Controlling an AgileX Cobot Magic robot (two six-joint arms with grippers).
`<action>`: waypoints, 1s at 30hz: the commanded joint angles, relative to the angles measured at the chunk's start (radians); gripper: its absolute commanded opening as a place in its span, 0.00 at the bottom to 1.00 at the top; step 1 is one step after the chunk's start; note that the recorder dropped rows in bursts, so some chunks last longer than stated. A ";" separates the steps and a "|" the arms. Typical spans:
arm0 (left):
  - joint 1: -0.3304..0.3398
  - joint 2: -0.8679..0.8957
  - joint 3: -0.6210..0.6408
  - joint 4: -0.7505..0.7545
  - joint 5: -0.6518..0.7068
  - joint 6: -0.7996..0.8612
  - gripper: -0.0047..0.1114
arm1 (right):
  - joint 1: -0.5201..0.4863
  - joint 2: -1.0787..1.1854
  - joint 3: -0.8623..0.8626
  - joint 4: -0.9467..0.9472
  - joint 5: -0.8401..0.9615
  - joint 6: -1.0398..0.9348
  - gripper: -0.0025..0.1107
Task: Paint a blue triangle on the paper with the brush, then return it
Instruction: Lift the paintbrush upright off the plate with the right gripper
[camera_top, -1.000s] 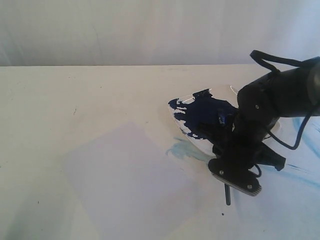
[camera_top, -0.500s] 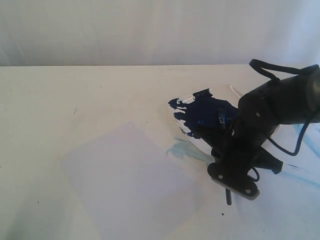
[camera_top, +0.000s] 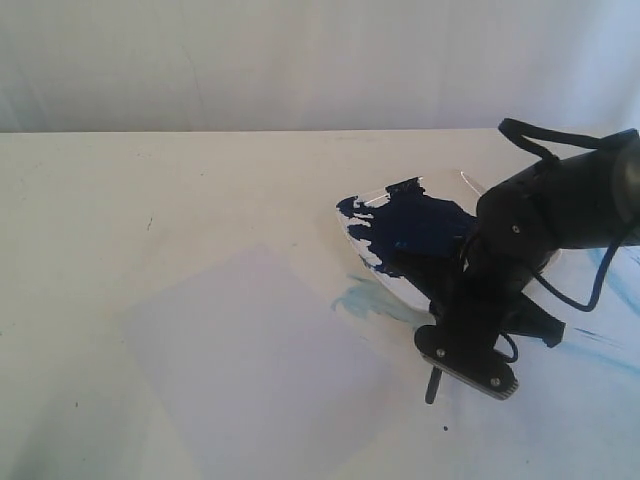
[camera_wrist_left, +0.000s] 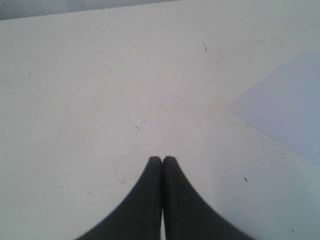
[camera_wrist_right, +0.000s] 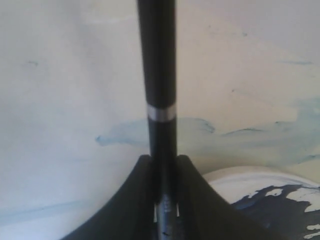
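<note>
- The brush (camera_wrist_right: 157, 60) is being clamped between the two black fingers (camera_wrist_right: 134, 186) of the right gripper (camera_wrist_right: 162, 160), on the handle just beside the silver ferrule band (camera_wrist_right: 161, 113); the shaft is being carried straight out from the jaws.
- The fingers of the left gripper (camera_wrist_left: 162, 159) are being pressed together with nothing between them, above the bare table (camera_wrist_left: 75, 100), near a corner of the paper (camera_wrist_left: 290, 110).
- In the exterior view only a short dark end of the brush (camera_top: 431, 386) is being shown below the right gripper (camera_top: 452, 362), pointing down at the table between the plate (camera_top: 365, 255) and the paper (camera_top: 260, 360).
- The brush is being judged light, thin, stiff and smooth, so it could twist or slide in the grip; a hold close to the ferrule is being favoured for control of the tip.
- The paper is being judged thin and easily dragged by a wet tip; light pressure is being advised.
- No blue triangle is being seen on the paper; pale blue smears (camera_top: 365, 298) are lying on the table beside the plate.
</note>
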 joint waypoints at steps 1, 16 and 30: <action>0.002 -0.005 0.003 -0.007 -0.002 0.000 0.04 | 0.002 0.002 0.006 -0.018 -0.016 -0.017 0.07; 0.002 -0.005 0.003 -0.007 -0.002 0.000 0.04 | 0.002 -0.033 0.006 -0.021 -0.105 0.008 0.07; 0.002 -0.005 0.003 -0.007 -0.002 0.000 0.04 | 0.002 -0.138 -0.004 0.347 -0.248 0.029 0.02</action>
